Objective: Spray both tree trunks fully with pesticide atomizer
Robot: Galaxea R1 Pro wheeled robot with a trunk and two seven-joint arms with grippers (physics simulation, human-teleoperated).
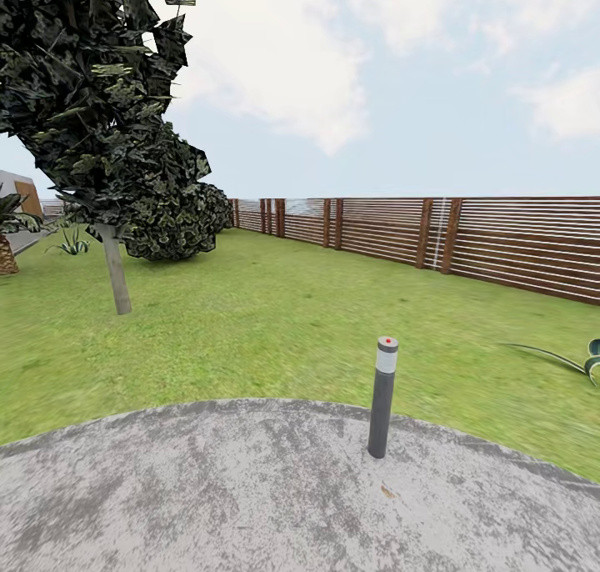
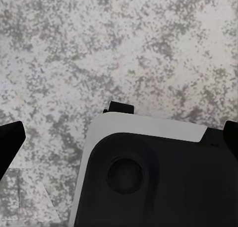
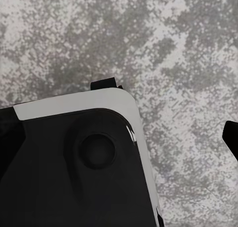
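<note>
The pesticide atomizer is out of view. In the head view the garden lawn [image 1: 275,313] spreads out to a brown slatted fence [image 1: 467,234]. A tree [image 1: 100,97] with a dark mottled crown stands at the left on a slim, leaning grey trunk [image 1: 117,276]; I cannot tell whether it is one of the task's trees. No white specks show on that trunk. My left gripper [image 2: 119,137] is open over mottled grey paving, its dark fingertips [image 2: 10,142] at opposite edges of the left wrist view. My right gripper [image 3: 119,137] is also open and holds nothing.
A grey bollard [image 1: 382,397] with a red dot stands on the round paved pad [image 1: 208,489] just ahead, right of centre. A dark bush [image 1: 179,222] sits behind the tree. A short palm [image 1: 7,238] is far left and a spiky plant [image 1: 587,359] at the right edge.
</note>
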